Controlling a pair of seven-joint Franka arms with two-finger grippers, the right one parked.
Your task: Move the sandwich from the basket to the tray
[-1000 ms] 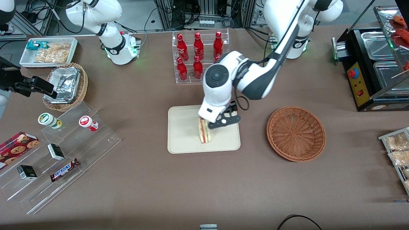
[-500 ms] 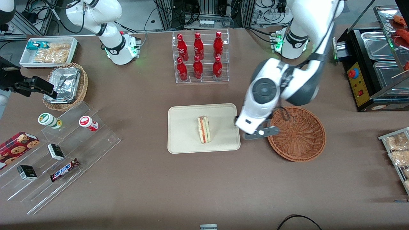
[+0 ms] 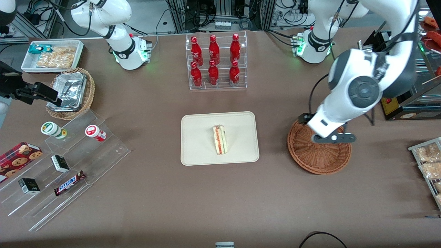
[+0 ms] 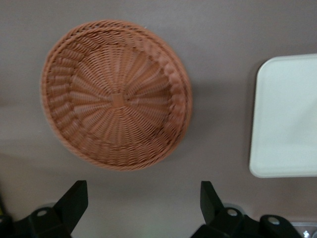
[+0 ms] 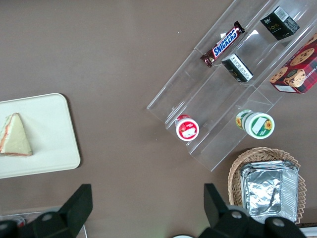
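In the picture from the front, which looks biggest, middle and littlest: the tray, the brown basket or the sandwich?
Biggest to littlest in the front view:
1. The tray
2. The basket; the hand hangs open above it and hides part of it
3. The sandwich, lying on the tray

All three sit about equally far from the camera, so the order is trustworthy.

Setting was a robotics lab dressed as a snack counter. A brown cloth-covered table [image 3: 220,199] carried shop-style stock: a clear acrylic rack of red bottles [image 3: 216,61], a clear stepped acrylic display stand [image 3: 69,165] with a Snickers bar [image 3: 70,183] and small cartons, and a black hot-food warmer with steel pans [image 3: 404,69]. Two white arm bases with green indicator lights [image 3: 132,51] were bolted to the table, with cabling and aluminium framing [image 3: 224,13] at its edge farthest from the front camera.
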